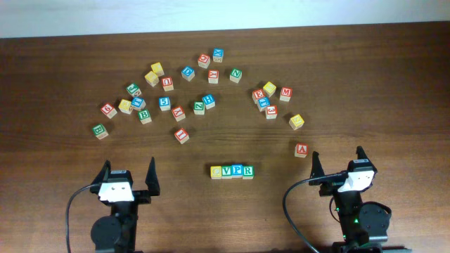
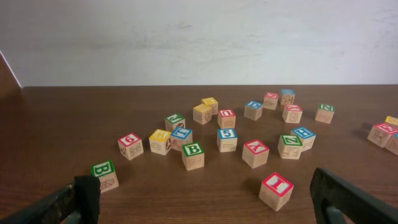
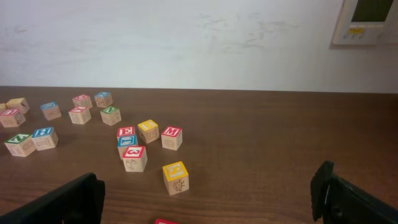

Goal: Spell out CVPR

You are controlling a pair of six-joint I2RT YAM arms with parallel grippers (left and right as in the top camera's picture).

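CVPR row (image 1: 232, 171): four wooden alphabet cubes set side by side and touching, in a straight left-to-right line on the dark wooden table (image 1: 394, 84), near its front edge in the overhead view. Reading left to right: yellow C cube (image 1: 216, 171), green V cube (image 1: 226, 171), blue P cube (image 1: 237, 171), green R cube (image 1: 247, 171).

Left gripper (image 1: 129, 165): at 9 o'clock from the row and well apart from it. Its jaws are spread fully wide with nothing between them. In the left wrist view its dark fingers (image 2: 87, 196) frame loose cubes on the table.

Right gripper (image 1: 337, 154): at 3 o'clock from the row, also well apart. Its jaws are likewise spread wide and hold nothing. Its fingers (image 3: 84, 199) appear at the lower corners of the right wrist view.

Loose cubes (image 1: 186, 72): scattered in an arc across the table from 10 to 2 o'clock of the row. The red I cube (image 1: 182, 135) lies nearest at 10 o'clock, and the green B cube (image 1: 144, 114) lies farther out along the same bearing. The red A cube (image 1: 301, 149) sits at 2 o'clock, just at 9 o'clock of the right gripper, with a yellow cube (image 1: 297, 121) at 12 o'clock from it.

Background: a white wall (image 3: 186, 43) behind the table and a pale wall panel (image 3: 367, 22) at upper right in the right wrist view.
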